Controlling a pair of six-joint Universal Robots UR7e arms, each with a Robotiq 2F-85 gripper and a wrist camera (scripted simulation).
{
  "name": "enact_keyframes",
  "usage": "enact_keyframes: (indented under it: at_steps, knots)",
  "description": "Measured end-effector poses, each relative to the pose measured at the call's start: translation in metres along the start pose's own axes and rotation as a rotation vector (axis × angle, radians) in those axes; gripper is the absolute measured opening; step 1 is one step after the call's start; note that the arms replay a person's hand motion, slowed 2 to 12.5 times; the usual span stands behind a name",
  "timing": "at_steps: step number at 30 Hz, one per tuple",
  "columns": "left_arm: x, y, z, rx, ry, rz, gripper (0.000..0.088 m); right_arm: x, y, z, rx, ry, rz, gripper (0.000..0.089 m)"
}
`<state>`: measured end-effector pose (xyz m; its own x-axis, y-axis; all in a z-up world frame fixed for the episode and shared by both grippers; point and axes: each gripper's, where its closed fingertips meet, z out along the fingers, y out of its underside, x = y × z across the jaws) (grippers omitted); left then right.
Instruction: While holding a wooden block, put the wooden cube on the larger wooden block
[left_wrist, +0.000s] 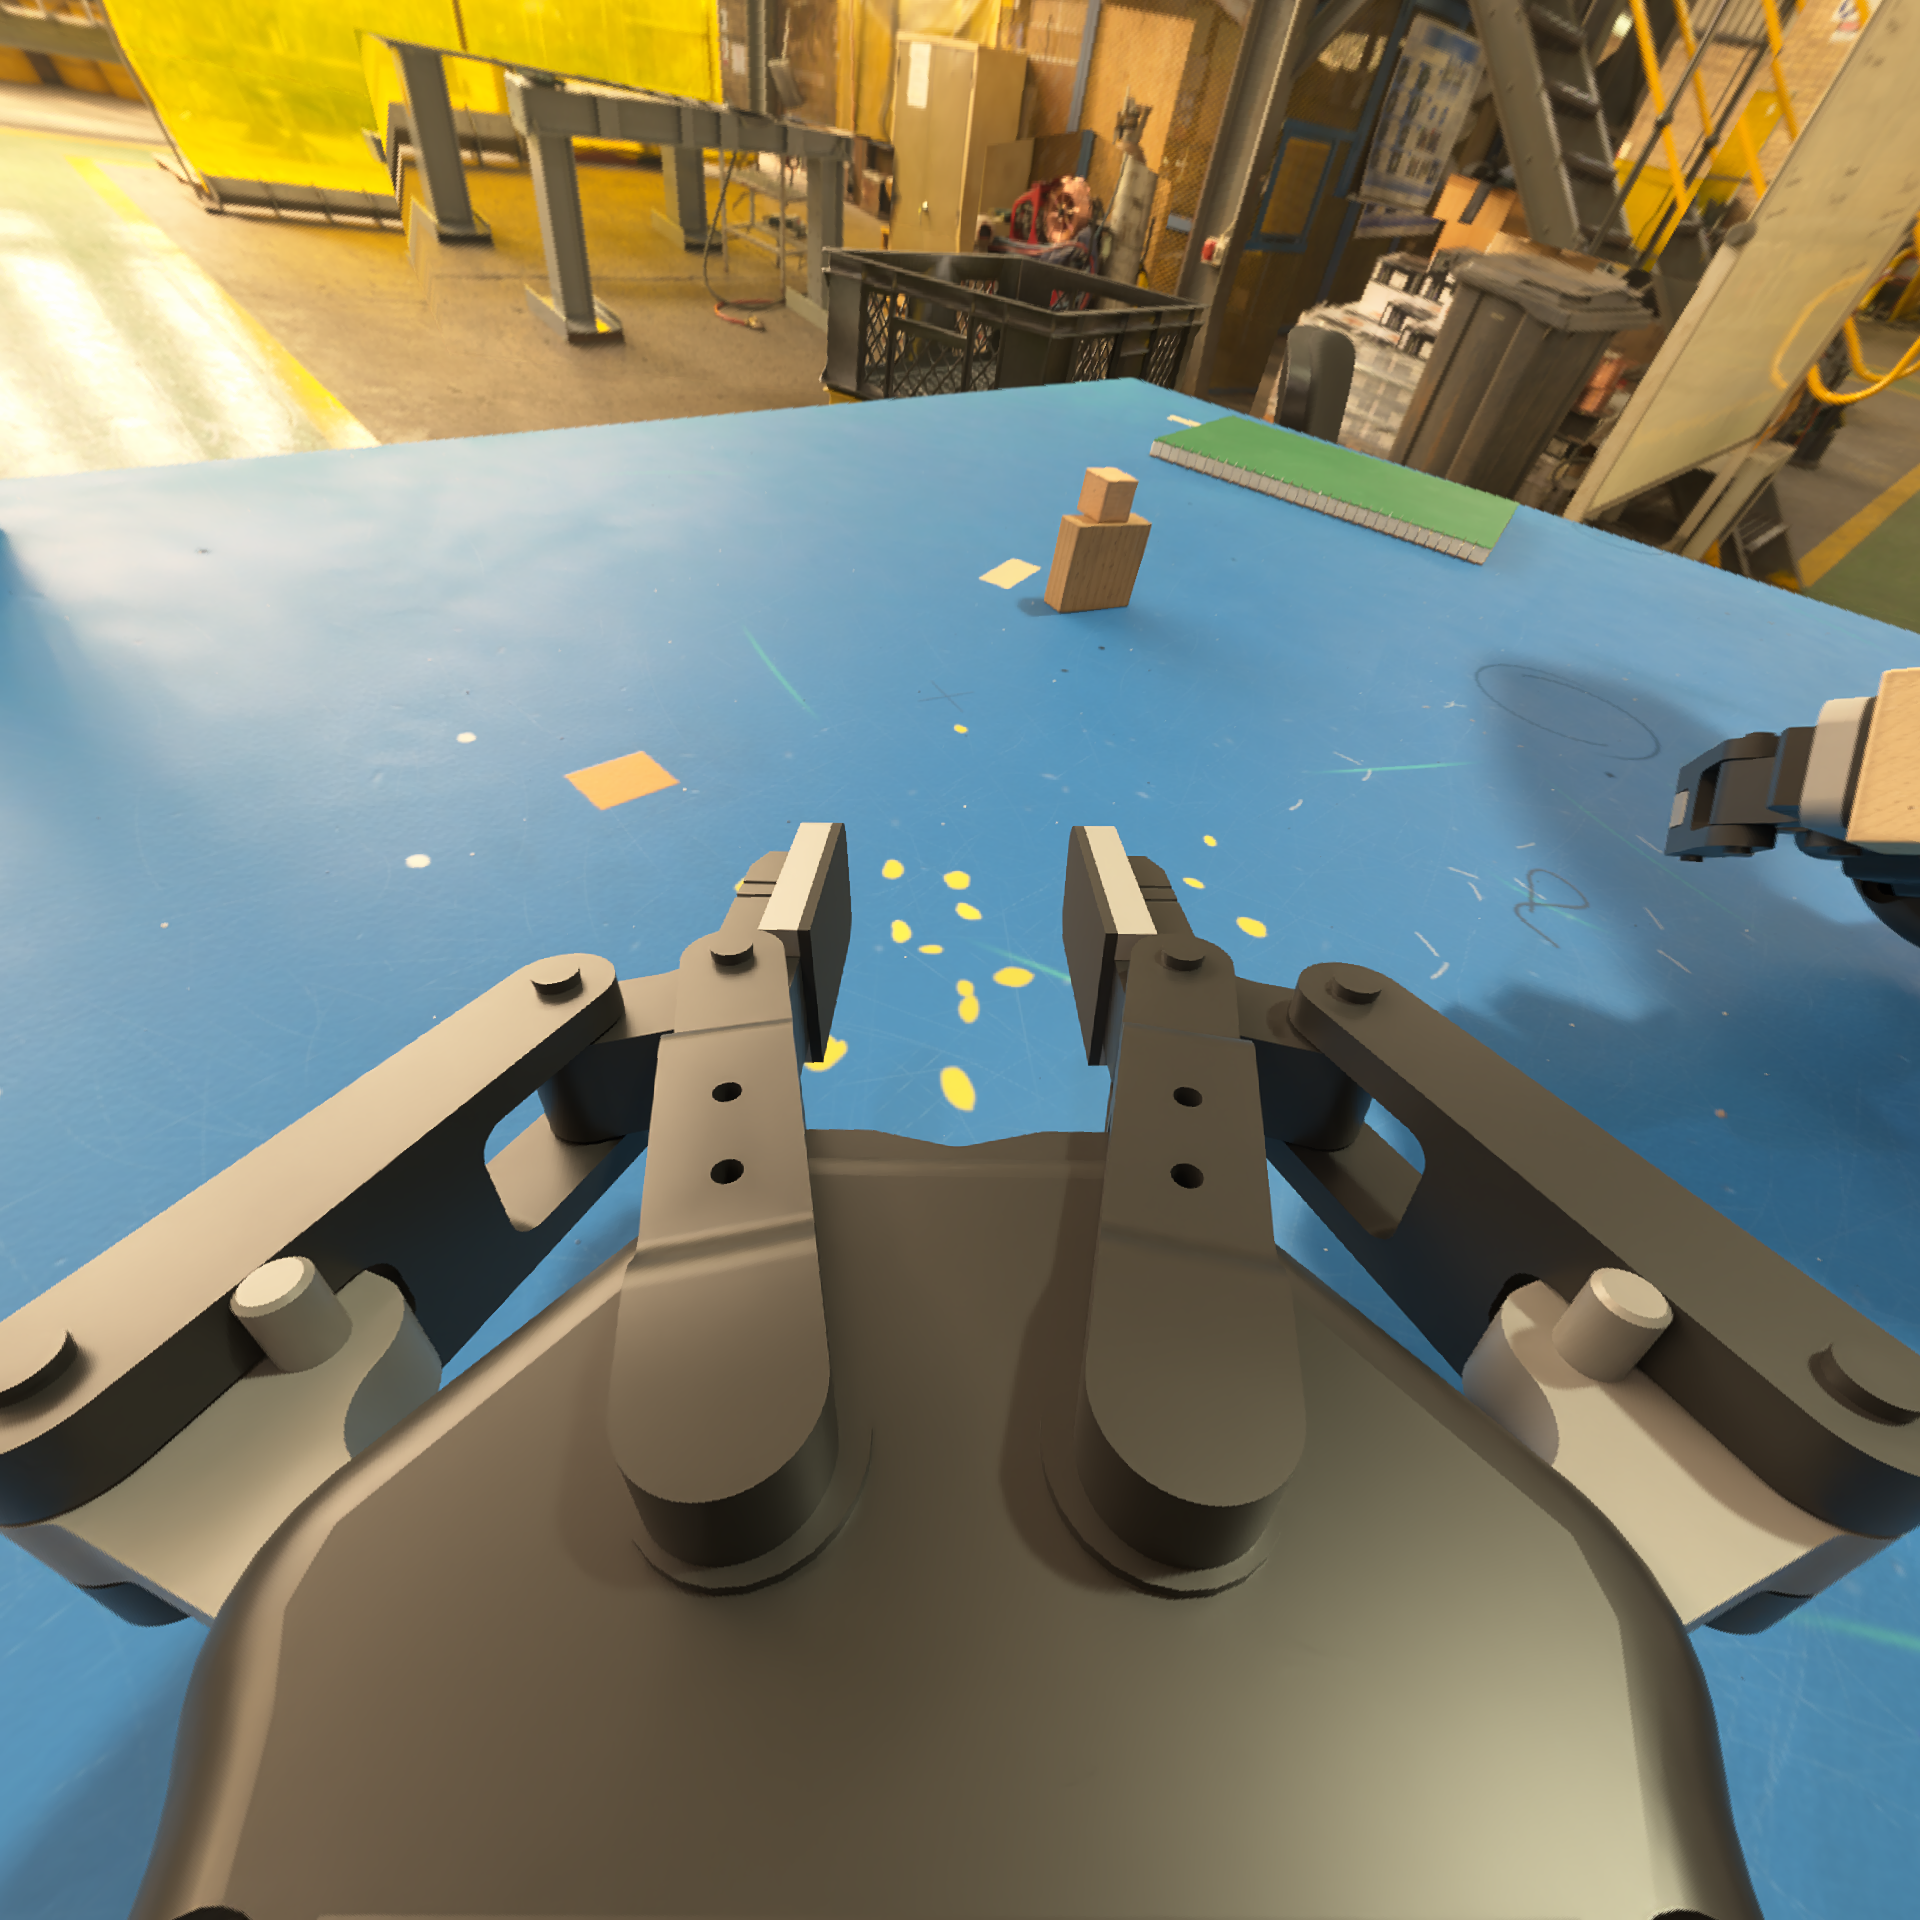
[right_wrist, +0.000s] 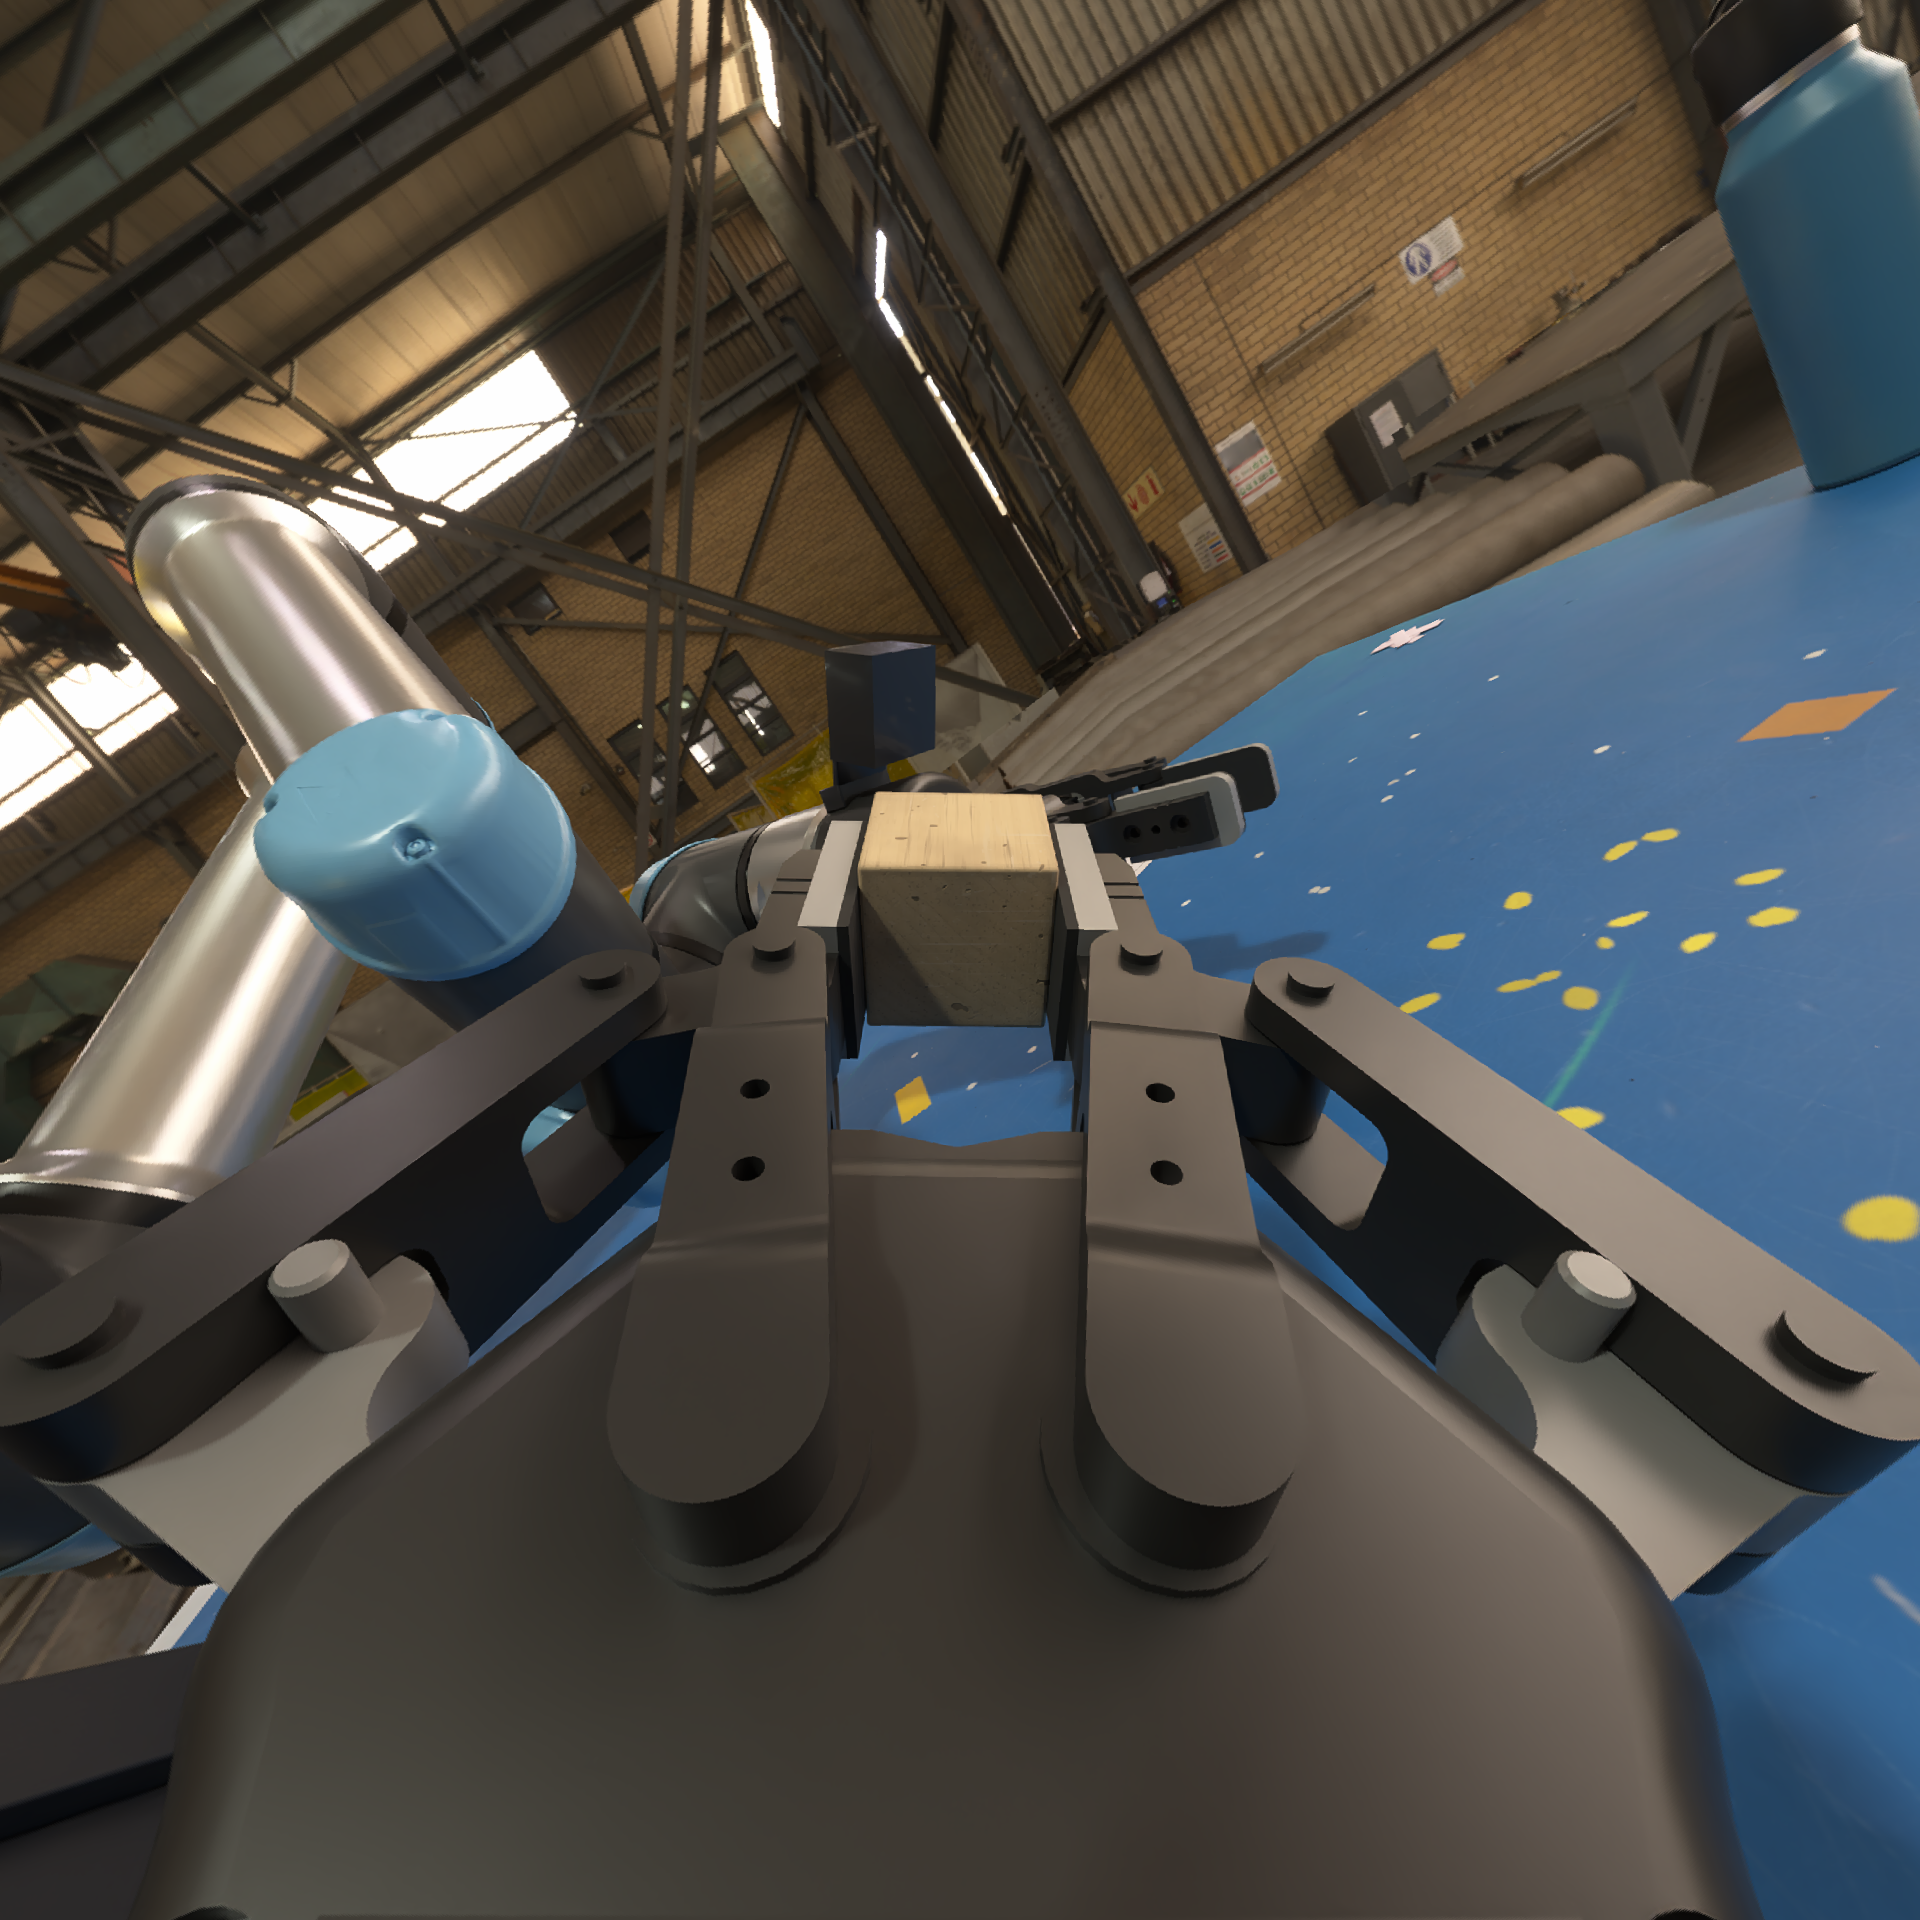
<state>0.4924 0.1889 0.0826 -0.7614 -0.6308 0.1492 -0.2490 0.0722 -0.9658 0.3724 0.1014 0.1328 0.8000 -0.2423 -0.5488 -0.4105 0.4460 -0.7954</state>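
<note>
Wooden cube (left_wrist: 1108, 492) already sat atop the larger wooden block (left_wrist: 1096, 561) far across the blue tabletop (left_wrist: 312, 644). The left gripper (left_wrist: 958, 914) hung released and empty; the right gripper (right_wrist: 957, 904) clenched a wooden block (right_wrist: 956, 904). That grasp should be kept steady and clear of the stack.

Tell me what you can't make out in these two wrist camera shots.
- Right gripper, left wrist view: cut off by the picture's right edge, as is its wooden block.
- Wooden block, right wrist view: its far end is out of sight behind its near face.
- Blue bottle, right wrist view: top cut off by the edge.
- Wooden cube on the larger wooden block, left wrist view: too small to judge how squarely it sits.
</note>
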Motion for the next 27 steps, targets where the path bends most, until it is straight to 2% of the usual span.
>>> enact_keyframes:
  at_steps: [6,16,27]
  knots:
    - [-0.003,0.007,0.005,-0.051,0.004,-0.035,0.0374,0.001,-0.001,-0.001,0.006,-0.002,0.011,0.028]
    - [-0.013,0.008,0.005,-0.056,-0.028,-0.105,0.0371,0.003,-0.003,-0.002,0.014,-0.001,0.025,0.028]
    - [-0.012,0.009,0.007,-0.068,-0.036,-0.083,0.0369,0.003,-0.003,-0.002,0.011,0.0,0.023,0.028]
